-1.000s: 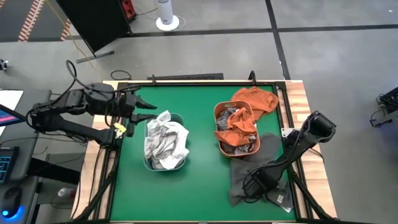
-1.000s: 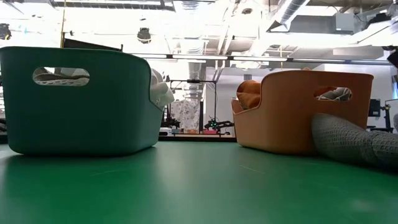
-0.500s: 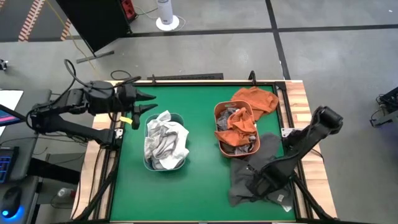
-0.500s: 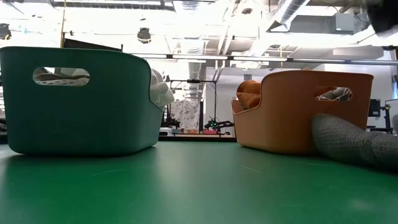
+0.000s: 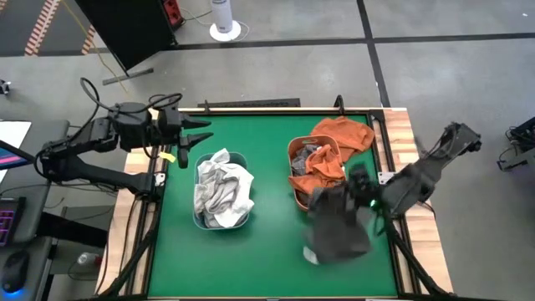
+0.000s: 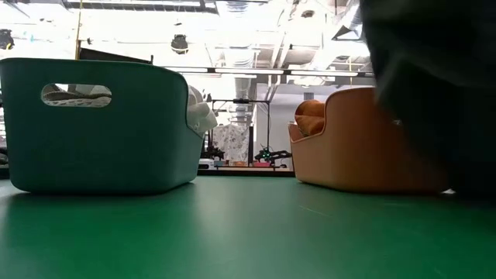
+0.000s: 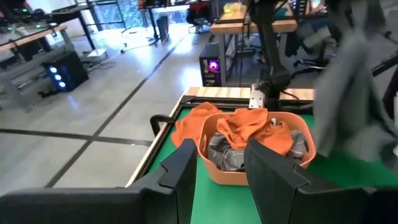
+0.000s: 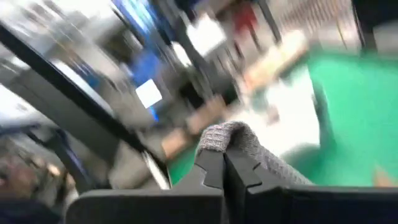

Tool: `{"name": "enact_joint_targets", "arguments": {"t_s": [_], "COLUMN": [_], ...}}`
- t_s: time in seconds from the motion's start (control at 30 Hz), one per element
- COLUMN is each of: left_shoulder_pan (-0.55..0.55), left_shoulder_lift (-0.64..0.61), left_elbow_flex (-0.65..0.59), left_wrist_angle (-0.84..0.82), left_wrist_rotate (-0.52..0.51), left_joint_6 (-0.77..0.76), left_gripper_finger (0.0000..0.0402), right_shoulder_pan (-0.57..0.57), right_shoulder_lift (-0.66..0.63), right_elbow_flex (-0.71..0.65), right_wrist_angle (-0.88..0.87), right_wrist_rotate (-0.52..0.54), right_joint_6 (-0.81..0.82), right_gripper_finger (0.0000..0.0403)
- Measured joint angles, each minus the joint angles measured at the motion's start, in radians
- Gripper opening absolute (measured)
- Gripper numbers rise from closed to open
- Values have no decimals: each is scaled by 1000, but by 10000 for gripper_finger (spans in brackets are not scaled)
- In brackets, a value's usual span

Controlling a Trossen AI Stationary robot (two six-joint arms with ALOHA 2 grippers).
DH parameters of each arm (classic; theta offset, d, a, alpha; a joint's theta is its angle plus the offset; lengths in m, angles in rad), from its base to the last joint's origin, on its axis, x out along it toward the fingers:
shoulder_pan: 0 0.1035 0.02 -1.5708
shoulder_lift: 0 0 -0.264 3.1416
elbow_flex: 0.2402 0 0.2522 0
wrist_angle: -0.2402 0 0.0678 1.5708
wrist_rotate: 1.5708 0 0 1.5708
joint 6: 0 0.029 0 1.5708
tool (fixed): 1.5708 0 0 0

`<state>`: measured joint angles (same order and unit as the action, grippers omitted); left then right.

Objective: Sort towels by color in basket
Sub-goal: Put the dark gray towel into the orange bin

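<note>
- Grey towel (image 5: 337,224) hangs off my right gripper (image 8: 225,163), jaws pinched on a fold, beside the orange basket (image 5: 294,186) where the darks belong.
- A second ago it lay flat on the worktop (image 5: 263,251); I've since lifted it.
- Left gripper (image 5: 199,132) waits behind the green basket (image 6: 101,124), jaws apart, empty.

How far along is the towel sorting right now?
Done: white towels fill the teal basket. In hand: the right gripper is shut on the dark grey towel, lifted beside the orange basket. Left: an orange towel still hangs over that basket's rim.
</note>
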<state>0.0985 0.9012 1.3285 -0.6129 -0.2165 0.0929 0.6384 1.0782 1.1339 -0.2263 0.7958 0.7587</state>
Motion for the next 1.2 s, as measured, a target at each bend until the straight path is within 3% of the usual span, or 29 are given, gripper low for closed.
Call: {"name": "enact_joint_targets", "arguments": {"t_s": [0.17, 0.3, 0.47, 0.67, 0.73, 0.97, 1.03, 1.2], "left_shoulder_pan": [0, 0, 0, 0, 0, 0, 0, 1], "left_shoulder_lift": [-4, -19, -35, -39, -39, -38, -37, -22], "left_elbow_flex": [0, 0, 0, 0, -1, -1, -1, -1], "left_wrist_angle": [-2, -5, -48, -113, -114, -112, -111, -108], "left_wrist_rotate": [3, 9, 11, 11, 11, 11, 11, 11], "left_joint_6": [-7, -27, -54, -103, -114, -116, -111, -98], "left_gripper_finger": [125, 125, 125, 125, 125, 125, 125, 125], "right_shoulder_pan": [-47, -51, -51, -51, -51, -81, -116, -198], "right_shoulder_lift": [-55, -68, -67, -68, -75, -65, -50, -12], "right_elbow_flex": [0, 0, 0, 0, 1, 8, 6, 7], "right_wrist_angle": [492, 776, 958, 1037, 1034, 908, 840, 724], "right_wrist_rotate": [-53, -128, -195, -201, -100, 515, 575, 576], "right_joint_6": [-543, -871, -1131, -1255, -1264, -1216, -1153, -939], "right_gripper_finger": [18, 18, 18, 18, 18, 18, 18, 18]}}
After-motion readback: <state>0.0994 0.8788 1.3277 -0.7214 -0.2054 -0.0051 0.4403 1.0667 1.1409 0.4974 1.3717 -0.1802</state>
